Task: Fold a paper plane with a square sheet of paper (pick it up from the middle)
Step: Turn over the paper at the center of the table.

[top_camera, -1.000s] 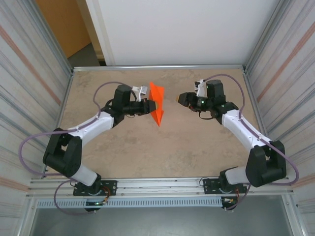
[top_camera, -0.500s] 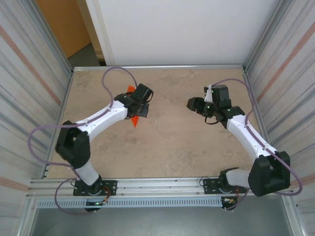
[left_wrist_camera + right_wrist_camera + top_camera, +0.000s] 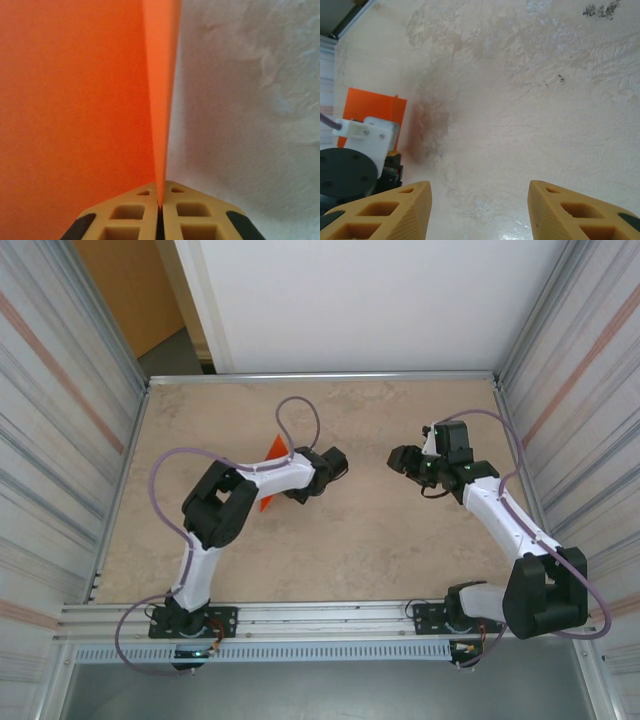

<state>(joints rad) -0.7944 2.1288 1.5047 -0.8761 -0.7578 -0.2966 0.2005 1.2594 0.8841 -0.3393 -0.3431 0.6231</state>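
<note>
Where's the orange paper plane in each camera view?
Top external: paper plane left of centre, partly under the left arm.
Left wrist: left half, its fold running up from the shut left gripper.
Right wrist: left edge, behind the left arm's wrist.
Shared landmark: mottled beige tabletop.

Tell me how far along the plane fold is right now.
Done: the paper plane is no flat square; the left wrist view shows a creased keel with a wing beside it. In hand: the left gripper is shut on that keel. The right gripper is open over the table, apart from the paper. Left, probably: setting it down; whether more creases are needed I cannot tell.
</note>
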